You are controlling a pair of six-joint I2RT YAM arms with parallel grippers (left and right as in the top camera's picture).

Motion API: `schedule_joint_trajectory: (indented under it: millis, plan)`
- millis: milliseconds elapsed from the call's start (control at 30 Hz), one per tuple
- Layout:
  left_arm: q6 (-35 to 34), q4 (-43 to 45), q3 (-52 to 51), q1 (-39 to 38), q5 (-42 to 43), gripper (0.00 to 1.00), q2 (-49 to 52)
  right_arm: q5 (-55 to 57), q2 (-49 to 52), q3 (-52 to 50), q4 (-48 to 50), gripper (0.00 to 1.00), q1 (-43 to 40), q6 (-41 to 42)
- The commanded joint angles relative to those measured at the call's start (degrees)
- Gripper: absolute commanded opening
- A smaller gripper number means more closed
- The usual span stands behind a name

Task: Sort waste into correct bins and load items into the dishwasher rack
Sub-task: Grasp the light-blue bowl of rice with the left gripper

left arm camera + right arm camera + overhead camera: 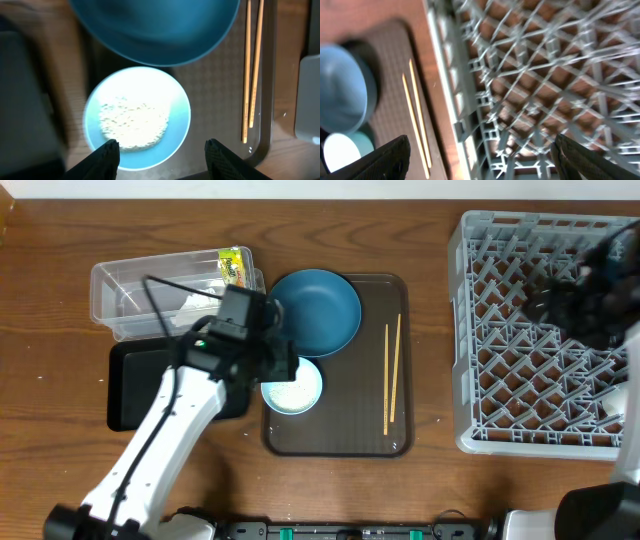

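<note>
The light-blue bowl (292,388) stands on the brown tray, with white rice (134,120) heaped inside the bowl (177,135). My left gripper (162,150) hovers part open well above the bowl, holding nothing; from overhead the left gripper (280,365) covers the bowl's upper edge. Behind the bowl lies the dark-blue plate (315,310), and the chopsticks (392,375) lie side by side at the tray's right. My right gripper (482,150) is wide open and empty over the grey dishwasher rack (545,75). The right gripper (590,290) is a dark blur overhead.
The brown serving tray (375,430) holds the dishes. The clear tub (130,290), with white tissue (190,302) and a yellow-green wrapper (232,262) inside, stands at the back left. The black tray (140,385) lies under my left arm. The rack (520,330) fills the right side.
</note>
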Motion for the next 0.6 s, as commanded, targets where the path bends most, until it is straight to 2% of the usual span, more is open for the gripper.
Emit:
schedule_joint_trajectory:
  millis: [0,167,400,567]
  plan:
    - [0.07,1.16,0.39,-2.67,-0.72,0.58,3.10,0.74,0.44,-4.24,1.22,0.89,4.04,-0.96]
    - [-0.57,4.17,0.39,-7.45,-0.74,0.57,8.17,0.76,0.44,-9.18,5.27,0.88,8.09,-0.98]
    - [-0.55,7.13,0.39,-12.59,-0.83,0.57,16.33,1.16,0.39,-9.77,5.77,0.88,9.18,-0.98]
    - [-0.52,6.99,0.39,-13.73,-4.22,0.49,20.87,1.16,0.39,-9.77,5.73,0.88,9.18,-0.98]
